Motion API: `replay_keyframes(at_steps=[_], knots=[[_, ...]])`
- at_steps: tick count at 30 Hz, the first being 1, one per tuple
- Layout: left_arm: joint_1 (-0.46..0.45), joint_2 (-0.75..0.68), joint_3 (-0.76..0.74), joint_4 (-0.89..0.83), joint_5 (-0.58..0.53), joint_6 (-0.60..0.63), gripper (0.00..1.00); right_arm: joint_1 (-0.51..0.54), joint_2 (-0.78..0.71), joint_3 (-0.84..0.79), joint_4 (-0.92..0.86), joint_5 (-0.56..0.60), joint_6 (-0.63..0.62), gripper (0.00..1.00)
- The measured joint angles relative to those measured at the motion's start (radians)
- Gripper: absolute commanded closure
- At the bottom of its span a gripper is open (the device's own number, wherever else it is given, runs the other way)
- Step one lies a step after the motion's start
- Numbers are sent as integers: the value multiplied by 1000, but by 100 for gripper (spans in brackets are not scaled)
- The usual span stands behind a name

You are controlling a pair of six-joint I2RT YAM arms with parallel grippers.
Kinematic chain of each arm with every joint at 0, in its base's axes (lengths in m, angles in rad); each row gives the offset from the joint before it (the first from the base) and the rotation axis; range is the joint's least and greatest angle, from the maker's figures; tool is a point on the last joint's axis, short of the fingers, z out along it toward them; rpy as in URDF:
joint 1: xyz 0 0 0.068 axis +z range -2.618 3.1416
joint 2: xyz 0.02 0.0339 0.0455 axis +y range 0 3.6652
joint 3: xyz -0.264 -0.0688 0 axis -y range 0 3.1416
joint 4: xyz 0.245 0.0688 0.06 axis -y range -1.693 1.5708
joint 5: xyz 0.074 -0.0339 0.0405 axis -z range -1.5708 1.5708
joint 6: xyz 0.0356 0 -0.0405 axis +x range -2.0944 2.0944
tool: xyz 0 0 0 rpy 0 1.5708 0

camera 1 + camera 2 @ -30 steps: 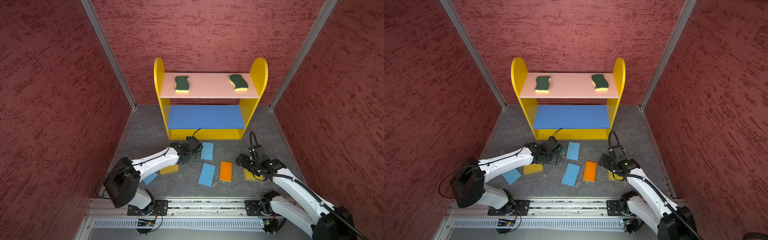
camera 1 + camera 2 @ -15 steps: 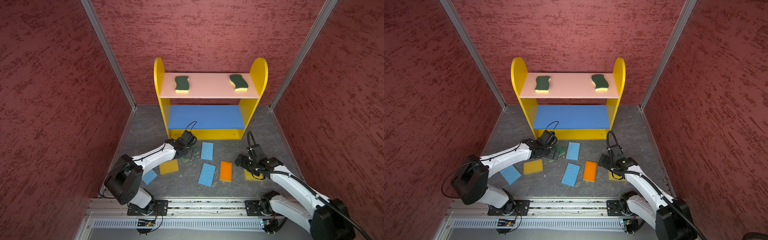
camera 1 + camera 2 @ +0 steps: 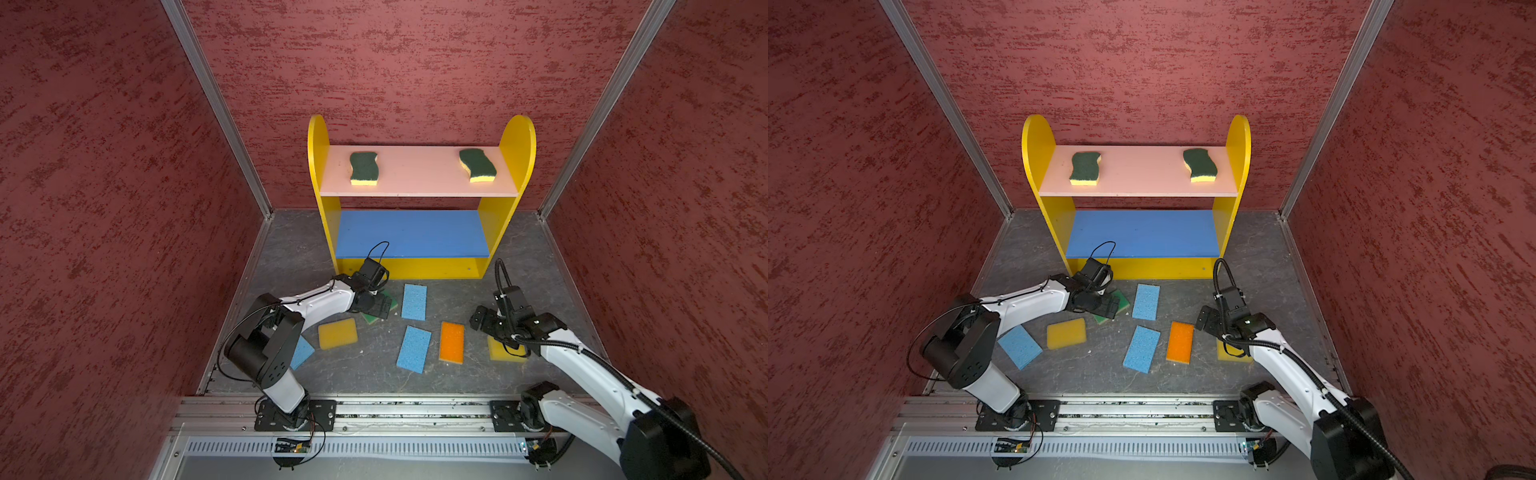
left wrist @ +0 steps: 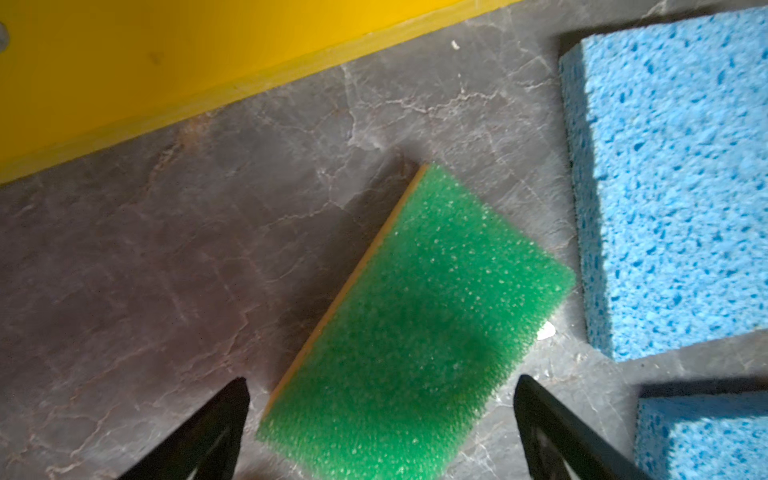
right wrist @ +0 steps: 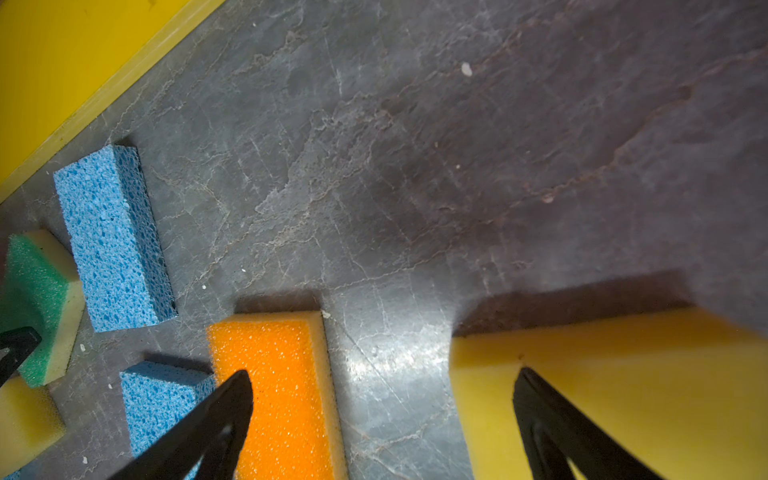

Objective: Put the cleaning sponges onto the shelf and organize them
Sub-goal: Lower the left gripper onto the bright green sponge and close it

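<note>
We see our left gripper point(image 4: 382, 380) wide open and empty, a finger either side of the green sponge point(image 4: 415, 324) on the tabletop by the shelf point(image 3: 419, 178) front. Our right gripper point(image 5: 383, 372), equally wide and empty, hangs over the orange sponge point(image 5: 282, 386) and the yellow sponge point(image 5: 623, 395).

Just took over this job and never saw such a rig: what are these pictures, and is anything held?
Two white robot arms stand on a rail, each tipped with a pincer. Two wide pictures look down from two overhead cameras; two close-ups come from wrist cameras. Two wavy dark-green sponges sit on the pink top board of the shelf. On the floor lie three blue sponges, two yellow sponges, an orange sponge and a green sponge. The left pincer hangs open over the green sponge; the right pincer hangs open between the orange sponge and a yellow one. Nothing is held.
</note>
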Motion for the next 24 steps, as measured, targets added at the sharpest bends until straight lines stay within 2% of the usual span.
replay_keyframes(at_steps=[13, 24], knots=[[-10, 0, -27, 10, 46, -3, 1, 0, 6, 3, 0, 0, -7, 1], [-108, 0, -26, -14, 55, -51, 1, 0, -6, 3, -1, 0, -10, 1]])
